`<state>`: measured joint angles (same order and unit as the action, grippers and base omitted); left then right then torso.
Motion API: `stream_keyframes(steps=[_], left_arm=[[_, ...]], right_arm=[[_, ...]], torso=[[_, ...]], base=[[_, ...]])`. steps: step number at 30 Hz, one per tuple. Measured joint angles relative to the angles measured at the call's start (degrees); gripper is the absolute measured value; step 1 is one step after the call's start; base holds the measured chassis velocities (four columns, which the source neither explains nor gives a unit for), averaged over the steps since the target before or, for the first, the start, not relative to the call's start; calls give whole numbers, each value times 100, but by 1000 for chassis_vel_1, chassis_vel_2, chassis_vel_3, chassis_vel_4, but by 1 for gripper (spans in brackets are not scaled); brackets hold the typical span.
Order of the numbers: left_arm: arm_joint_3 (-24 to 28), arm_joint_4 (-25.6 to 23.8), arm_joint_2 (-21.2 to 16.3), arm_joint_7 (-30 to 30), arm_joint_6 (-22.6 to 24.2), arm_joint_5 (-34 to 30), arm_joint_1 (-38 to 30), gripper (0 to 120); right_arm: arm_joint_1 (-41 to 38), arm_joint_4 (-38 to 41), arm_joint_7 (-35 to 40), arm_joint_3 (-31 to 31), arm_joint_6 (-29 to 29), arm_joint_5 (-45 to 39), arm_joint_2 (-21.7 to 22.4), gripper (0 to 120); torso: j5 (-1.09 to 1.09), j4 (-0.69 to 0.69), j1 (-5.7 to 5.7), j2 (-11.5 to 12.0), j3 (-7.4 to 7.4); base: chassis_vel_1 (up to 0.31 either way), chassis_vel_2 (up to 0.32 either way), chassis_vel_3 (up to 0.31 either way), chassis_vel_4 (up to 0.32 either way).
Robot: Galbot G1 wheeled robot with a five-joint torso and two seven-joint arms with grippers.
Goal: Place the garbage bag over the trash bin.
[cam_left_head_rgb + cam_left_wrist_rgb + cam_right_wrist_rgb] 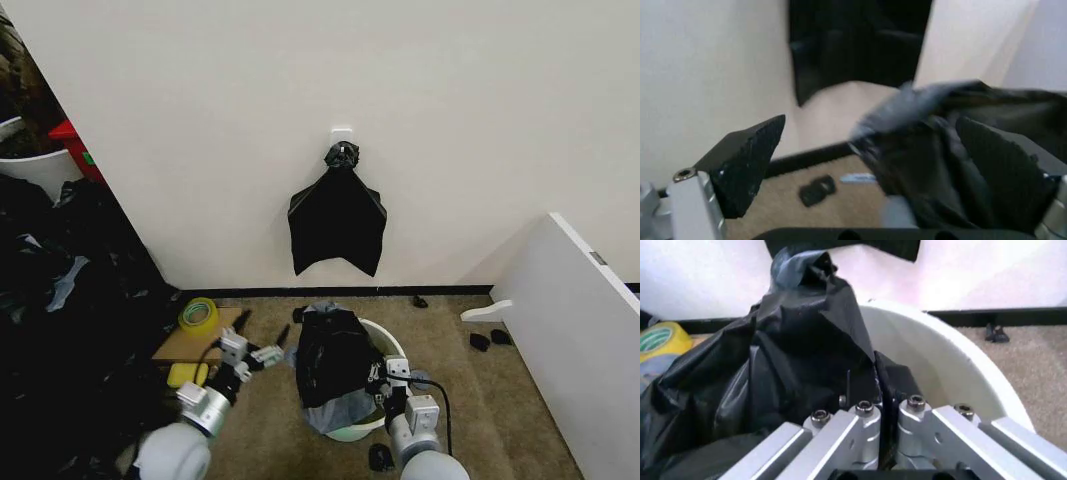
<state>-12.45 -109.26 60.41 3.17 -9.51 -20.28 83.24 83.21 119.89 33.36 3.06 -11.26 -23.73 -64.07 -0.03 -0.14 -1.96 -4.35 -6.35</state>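
The trash bin [392, 343] is a cream-white bucket on the carpet in front of me. The glossy black garbage bag [330, 365] is bunched over its left side and spills down the front. My right gripper [385, 378] sits at the bin's right near rim. In the right wrist view it [877, 385] is shut on a fold of the garbage bag [787, 355], just inside the white bin wall [960, 365]. Left of the bin, my left gripper [263, 327] is open. In the left wrist view its fingers [747, 165] stand wide apart, with a greyish edge of the bag [920, 145] between them.
A flat black plastic bundle [338, 215] hangs from a wall hook behind the bin. A large heap of black plastic [70, 330] fills the left side. A yellow-green tape roll [198, 314] lies on cardboard [185, 345]. A white panel [580, 340] leans at right, with small black objects [480, 341] nearby.
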Motion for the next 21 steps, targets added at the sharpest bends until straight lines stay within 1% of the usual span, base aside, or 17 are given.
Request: stream_keyframes(steps=[4,7,8,11,12,15,16,18,19,20,21], left_arm=[[150,17,29,-48,133,-47,-73,100],[384,-31,30,-236,486,-148,-201,100],[384,-31,30,-236,486,-148,-201,100],[663,-131,-20,-489,1078,-39,-399,100],[663,-131,-20,-489,1078,-39,-399,100],[865,-223,-145,-663,1687,97,-604,100],[865,-223,-145,-663,1687,97,-604,100],[939,-263,-190,-756,2081,112,-729,100],[974,-299,-203,-827,2364,89,-789,100],[974,-299,-203,-827,2364,89,-789,100],[985,-314,-206,-852,2470,62,-809,100]], right_arm=[[63,0,27,71,-41,-8,-45,0],[77,-8,60,90,-59,-14,-84,0],[77,-8,60,90,-59,-14,-84,0],[85,1,66,66,-80,-12,-111,0],[85,1,66,66,-80,-12,-111,0],[124,12,66,57,-86,15,-117,0],[124,12,66,57,-86,15,-117,0],[152,31,61,46,-78,46,-126,0],[165,47,54,32,-65,75,-131,0],[165,47,54,32,-65,75,-131,0],[170,56,49,24,-55,93,-133,0]], torso=[[1,0,0,0,0],[0,0,0,0,0],[0,0,0,0,0],[0,-1,0,0,0],[0,-1,0,0,0],[1,0,0,0,0],[1,0,0,0,0],[0,-1,0,0,0],[0,-1,0,0,0],[0,-1,0,0,0],[0,-1,0,0,0]], base=[[0,0,0,0],[0,0,0,0],[0,0,0,0],[0,0,0,0],[0,0,0,0],[0,0,0,0],[0,0,0,0],[0,0,0,0],[0,0,0,0],[0,0,0,0],[0,0,0,0]])
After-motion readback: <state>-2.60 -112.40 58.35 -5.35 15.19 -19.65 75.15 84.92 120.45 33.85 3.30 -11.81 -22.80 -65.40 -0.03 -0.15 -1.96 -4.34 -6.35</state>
